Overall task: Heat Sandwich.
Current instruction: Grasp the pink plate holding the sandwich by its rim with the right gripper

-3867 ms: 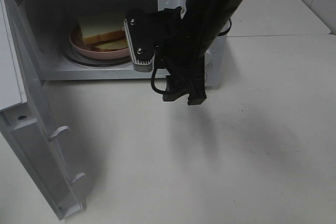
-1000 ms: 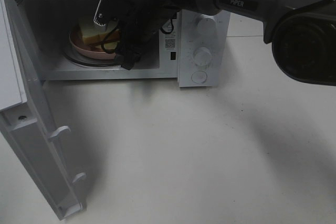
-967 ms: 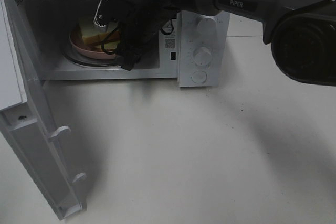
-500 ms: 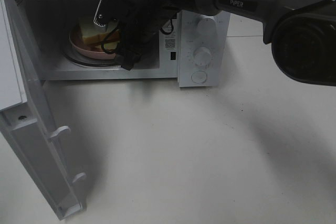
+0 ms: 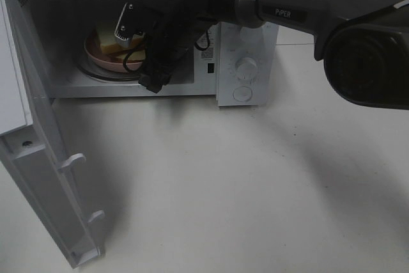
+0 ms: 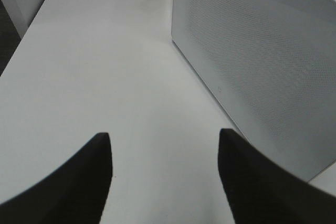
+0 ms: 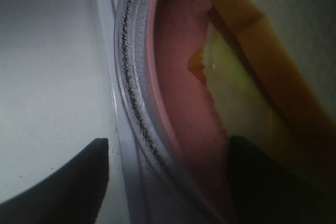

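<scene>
1. Jaws of the right gripper [image 7: 167, 142] are spread wide and nothing is gripped; the rim of the plate [image 7: 178, 77] and the edge of the turntable [image 7: 134, 103] are seen between them
2. Jaws of the left gripper [image 6: 164, 134] are likewise set well apart, with only bare table [image 6: 105, 51] between them and nothing held
3. The sandwich [image 5: 105, 36] is laid on the pink plate, which is seated on the glass turntable inside the microwave [image 5: 249, 43]
4. The right arm [image 5: 300, 14] is reached through the doorway into the cavity, and its gripper is placed over the plate, just beside the sandwich; whether anything is touched cannot be told
5. The door [image 5: 38, 158] is swung wide open on the left of the high view
6. The microwave's perforated side is seen close beside the left gripper
</scene>
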Robot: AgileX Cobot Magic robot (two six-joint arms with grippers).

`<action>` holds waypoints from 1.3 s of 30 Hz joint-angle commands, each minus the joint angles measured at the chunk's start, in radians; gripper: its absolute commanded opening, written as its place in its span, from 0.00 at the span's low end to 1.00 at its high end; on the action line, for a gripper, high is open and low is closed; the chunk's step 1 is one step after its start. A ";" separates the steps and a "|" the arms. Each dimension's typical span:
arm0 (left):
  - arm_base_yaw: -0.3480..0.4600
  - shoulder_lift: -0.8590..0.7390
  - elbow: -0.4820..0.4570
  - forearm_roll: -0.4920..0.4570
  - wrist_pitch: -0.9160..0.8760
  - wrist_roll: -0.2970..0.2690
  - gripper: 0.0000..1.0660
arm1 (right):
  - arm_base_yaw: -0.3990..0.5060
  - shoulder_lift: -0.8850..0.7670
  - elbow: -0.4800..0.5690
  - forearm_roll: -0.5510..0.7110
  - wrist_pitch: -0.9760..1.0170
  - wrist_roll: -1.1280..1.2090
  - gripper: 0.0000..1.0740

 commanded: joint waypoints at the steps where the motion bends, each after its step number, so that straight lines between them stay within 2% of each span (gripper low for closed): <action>1: -0.003 -0.005 0.003 0.002 -0.018 -0.004 0.54 | -0.006 0.006 -0.007 0.009 -0.015 0.007 0.59; 23: -0.003 -0.005 0.003 0.002 -0.018 -0.004 0.54 | -0.006 0.033 -0.007 0.023 -0.027 0.004 0.59; 29: -0.003 -0.005 0.003 0.002 -0.018 -0.004 0.54 | -0.006 0.038 -0.007 0.030 -0.028 -0.007 0.55; 32: -0.003 -0.005 0.003 0.002 -0.018 -0.004 0.54 | -0.006 0.038 -0.007 0.030 -0.028 -0.012 0.48; 33: -0.003 -0.005 0.003 0.002 -0.018 -0.004 0.54 | -0.006 0.038 -0.007 0.030 -0.028 -0.018 0.40; 34: -0.003 -0.005 0.003 0.002 -0.018 -0.004 0.54 | -0.006 0.038 -0.007 0.030 -0.028 -0.018 0.40; 35: -0.003 -0.005 0.003 0.002 -0.018 -0.004 0.54 | -0.006 0.038 -0.007 0.030 -0.027 -0.019 0.36; 36: -0.003 -0.005 0.003 0.002 -0.018 -0.004 0.54 | -0.006 0.038 -0.007 0.030 -0.026 -0.019 0.30; 37: -0.003 -0.005 0.003 0.002 -0.018 -0.004 0.54 | -0.006 0.038 -0.007 0.030 -0.021 -0.026 0.18; 38: -0.003 -0.005 0.003 0.002 -0.018 -0.004 0.54 | -0.006 0.038 -0.007 0.030 -0.021 -0.026 0.18; 39: -0.003 -0.005 0.003 0.002 -0.018 -0.004 0.54 | -0.006 0.038 -0.007 0.030 -0.017 -0.035 0.12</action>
